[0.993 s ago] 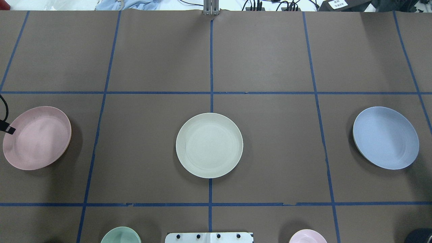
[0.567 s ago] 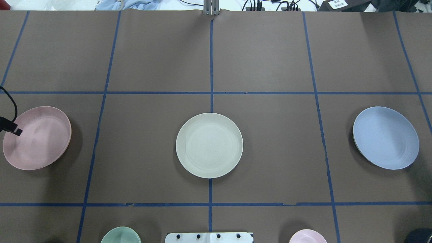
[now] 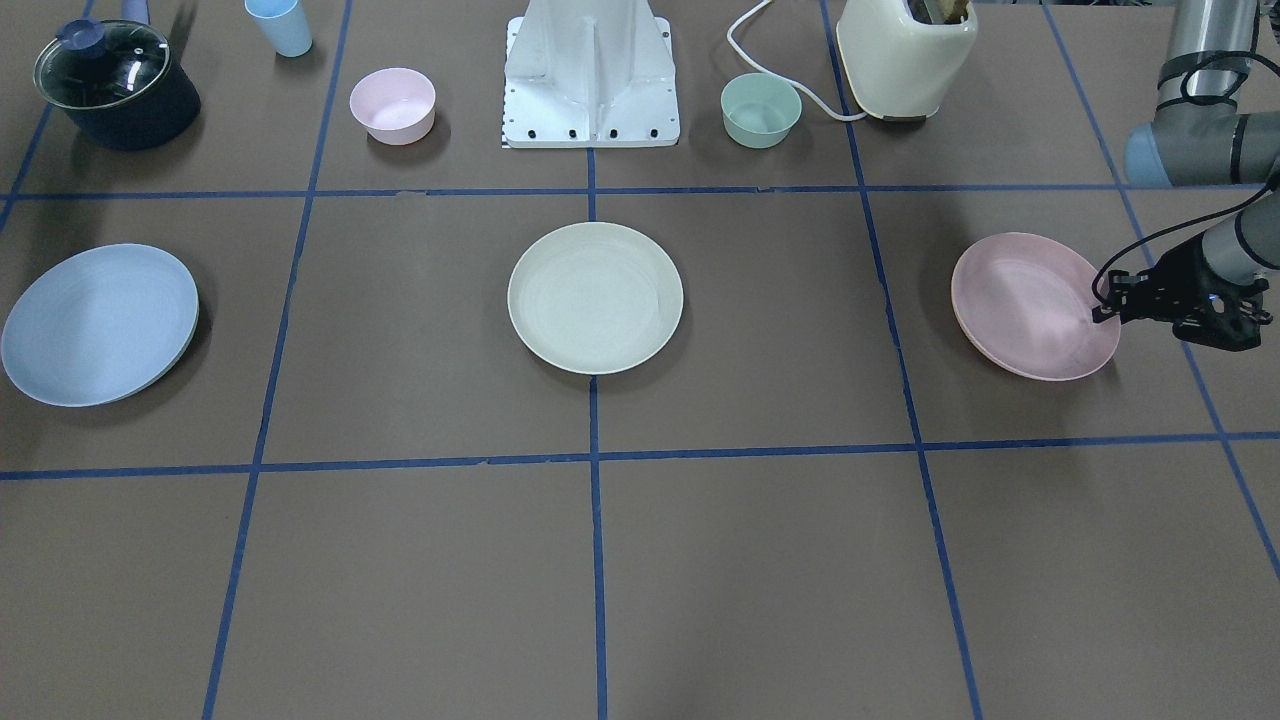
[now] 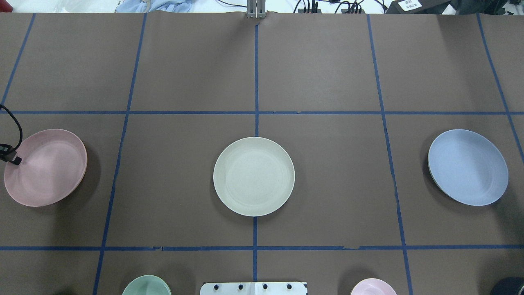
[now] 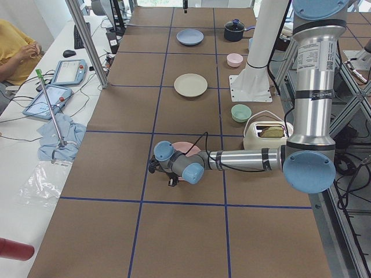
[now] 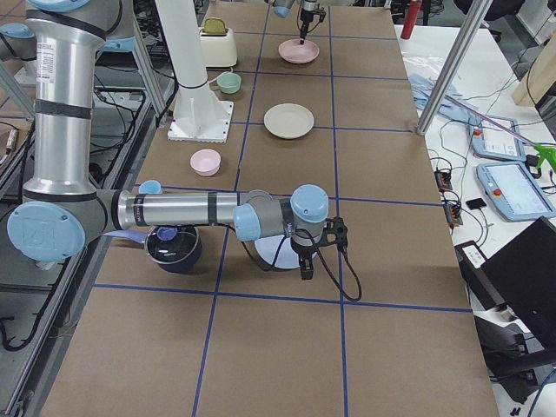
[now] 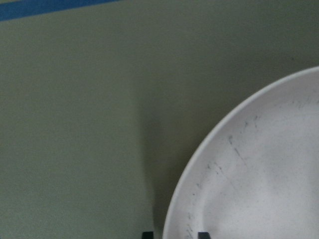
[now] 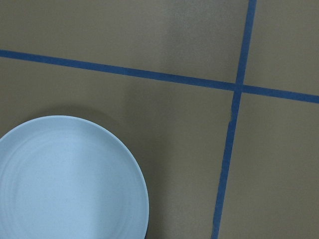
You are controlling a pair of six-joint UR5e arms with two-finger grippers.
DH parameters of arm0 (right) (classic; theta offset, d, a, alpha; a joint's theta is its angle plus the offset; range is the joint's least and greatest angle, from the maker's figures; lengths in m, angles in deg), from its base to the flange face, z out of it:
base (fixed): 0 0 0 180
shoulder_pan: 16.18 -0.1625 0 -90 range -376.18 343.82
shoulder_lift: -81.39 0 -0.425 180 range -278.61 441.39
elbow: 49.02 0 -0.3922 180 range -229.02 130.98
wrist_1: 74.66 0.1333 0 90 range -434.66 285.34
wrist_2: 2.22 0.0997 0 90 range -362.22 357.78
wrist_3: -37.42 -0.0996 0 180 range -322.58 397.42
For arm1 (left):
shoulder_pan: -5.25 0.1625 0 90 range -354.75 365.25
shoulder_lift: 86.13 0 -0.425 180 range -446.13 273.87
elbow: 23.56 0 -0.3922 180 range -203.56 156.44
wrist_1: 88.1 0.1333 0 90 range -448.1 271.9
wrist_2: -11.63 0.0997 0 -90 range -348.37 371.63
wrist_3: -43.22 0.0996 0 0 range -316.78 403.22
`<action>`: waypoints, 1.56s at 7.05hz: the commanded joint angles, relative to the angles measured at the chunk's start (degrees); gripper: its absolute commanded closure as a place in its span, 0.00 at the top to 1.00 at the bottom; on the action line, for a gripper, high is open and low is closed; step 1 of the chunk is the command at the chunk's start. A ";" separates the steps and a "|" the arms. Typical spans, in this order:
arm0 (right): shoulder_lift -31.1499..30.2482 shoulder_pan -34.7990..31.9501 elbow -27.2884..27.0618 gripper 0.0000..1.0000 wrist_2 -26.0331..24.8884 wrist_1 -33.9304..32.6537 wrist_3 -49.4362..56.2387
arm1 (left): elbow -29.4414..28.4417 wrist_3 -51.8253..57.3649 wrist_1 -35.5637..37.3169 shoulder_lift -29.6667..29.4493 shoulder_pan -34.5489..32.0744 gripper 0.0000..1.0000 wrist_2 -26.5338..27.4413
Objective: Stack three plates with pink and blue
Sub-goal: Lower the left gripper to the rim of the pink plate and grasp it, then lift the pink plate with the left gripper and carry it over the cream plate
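Three plates lie apart in a row on the brown table. The cream-white plate (image 3: 595, 298) (image 4: 254, 176) is in the middle. The pale blue plate (image 3: 98, 323) (image 4: 468, 167) is on my right side and the pale pink plate (image 3: 1030, 305) (image 4: 47, 168) on my left side. My left gripper (image 3: 1102, 312) (image 4: 15, 160) is closing at the pink plate's outer edge. In the left wrist view its fingertips (image 7: 147, 234) straddle the plate's rim (image 7: 199, 164). My right gripper (image 6: 306, 271) hangs beside the blue plate (image 8: 65, 179); it is open.
Along the robot's side stand a small pink bowl (image 3: 392, 103), a small green bowl (image 3: 761, 110), a lidded dark pot (image 3: 115, 85), a blue cup (image 3: 280, 25), a cream toaster (image 3: 905, 55) and the white robot base (image 3: 590, 70).
My left gripper has shifted slightly at the pink plate's outer rim. The three plates lie where they were.
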 commanded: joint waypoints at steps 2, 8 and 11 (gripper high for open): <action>-0.03 0.00 0.25 1.00 0.08 0.56 -0.52 | 1.70 -6.85 0.06 -2.26 -0.08 0.00 -0.79; 0.85 0.44 2.18 1.00 -0.36 6.36 -0.96 | 12.16 -32.29 2.79 -15.26 5.43 0.00 -5.54; 0.50 2.89 2.63 1.00 0.26 6.36 -1.23 | 12.71 -46.45 2.79 -22.80 15.17 0.00 -2.84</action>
